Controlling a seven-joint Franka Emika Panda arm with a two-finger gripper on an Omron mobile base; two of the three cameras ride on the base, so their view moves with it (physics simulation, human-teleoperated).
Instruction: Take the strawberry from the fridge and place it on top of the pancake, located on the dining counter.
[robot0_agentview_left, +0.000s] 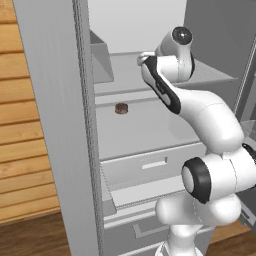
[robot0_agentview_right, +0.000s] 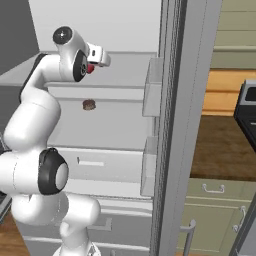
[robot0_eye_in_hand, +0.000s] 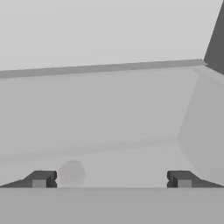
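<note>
Inside the open fridge (robot0_agentview_left: 60, 100), the arm reached over the upper shelf, and the gripper (robot0_eye_in_hand: 111, 179) had its fingertips (robot0_eye_in_hand: 40, 179) spread wide apart with nothing between them. The strawberry (robot0_agentview_right: 90, 68) showed as a small red spot just beside the wrist, on that upper shelf. One shelf lower sat a small brown round item (robot0_agentview_left: 121, 108), well apart.

Flat, even rendered light — soft shadows, slightly blurry.

The fridge (robot0_agentview_left: 55, 125) looks matt grey, perhaps metal, its shelves (robot0_agentview_left: 145, 125) smooth white; the arm (robot0_agentview_left: 210, 125) glossy white plastic.
</note>
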